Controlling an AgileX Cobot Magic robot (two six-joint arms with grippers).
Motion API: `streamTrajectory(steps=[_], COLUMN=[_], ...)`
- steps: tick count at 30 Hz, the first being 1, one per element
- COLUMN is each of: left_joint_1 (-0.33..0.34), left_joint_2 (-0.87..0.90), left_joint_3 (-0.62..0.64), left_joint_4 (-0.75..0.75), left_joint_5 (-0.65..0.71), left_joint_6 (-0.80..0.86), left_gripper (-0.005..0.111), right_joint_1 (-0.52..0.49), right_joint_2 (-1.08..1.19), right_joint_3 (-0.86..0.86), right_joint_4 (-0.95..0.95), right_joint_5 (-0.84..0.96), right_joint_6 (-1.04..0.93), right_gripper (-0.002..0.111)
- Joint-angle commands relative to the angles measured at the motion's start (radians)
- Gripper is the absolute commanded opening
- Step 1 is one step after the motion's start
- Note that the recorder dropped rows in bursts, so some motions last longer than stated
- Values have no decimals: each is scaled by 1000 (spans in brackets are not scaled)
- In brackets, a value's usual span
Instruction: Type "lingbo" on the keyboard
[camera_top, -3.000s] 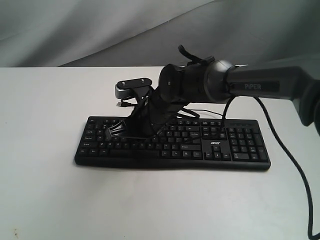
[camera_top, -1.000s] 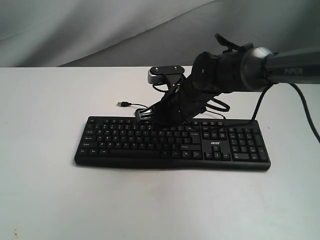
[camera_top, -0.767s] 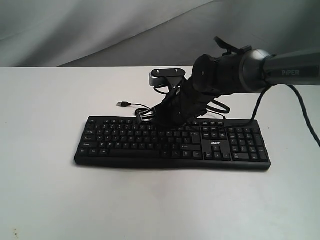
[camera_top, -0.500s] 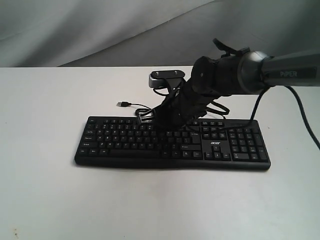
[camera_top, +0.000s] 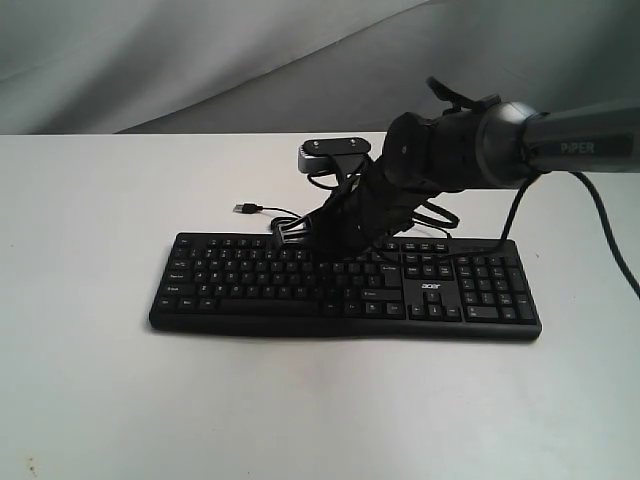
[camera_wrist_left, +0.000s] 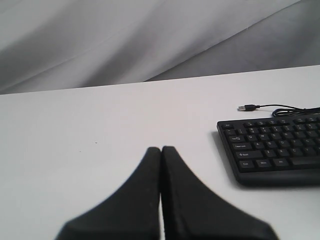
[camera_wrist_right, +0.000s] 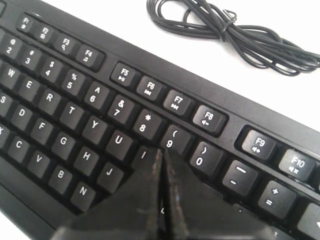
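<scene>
The black keyboard (camera_top: 240, 290) lies flat on the white table, its "acer" logo (camera_top: 430, 289) towards the right. My right gripper (camera_top: 322, 240) reaches down-left onto its upper rows. In the right wrist view the right gripper (camera_wrist_right: 161, 150) is shut with nothing in it. Its tips lie at the corner between the I and 9 keys of the keyboard (camera_wrist_right: 65, 95), and its fingers (camera_wrist_right: 195, 195) hide the keys beneath. Whether a key is pressed I cannot tell. My left gripper (camera_wrist_left: 161, 148) is shut and empty over bare table, apart from the keyboard's (camera_wrist_left: 272, 150) end.
The keyboard's thin black cable (camera_wrist_right: 240, 35) lies coiled behind the function keys. Its USB plug (camera_top: 243, 208) rests loose on the table behind the keyboard, also the USB plug (camera_wrist_left: 245, 107) in the left wrist view. A grey cloth backdrop (camera_top: 200, 60) hangs behind the table.
Since three seconds ago the right arm has swung from the keyboard's left-middle keys to the right. Over the last second its gripper held almost still.
</scene>
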Motion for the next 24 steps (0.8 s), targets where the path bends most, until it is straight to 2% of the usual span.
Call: streamTrajectory(steps=[1,17,24], left_joint_1=[2,2,2], left_joint_2=[-3,-3,-3], left_joint_3=[4,4,4], left_joint_4=[-8,-8,-8], left_joint_5=[-5,-5,-5], left_joint_6=[-4,-4,-4], left_gripper=[1,1,1], right_joint_1=[-9,-9,-9], right_joint_2=[1,30,-50], right_joint_3=[4,4,4], right_joint_4=[-3,14,15], right_joint_5=[-13,-13,-18], right_joint_6=[2,2,-36], right_gripper=[0,0,0])
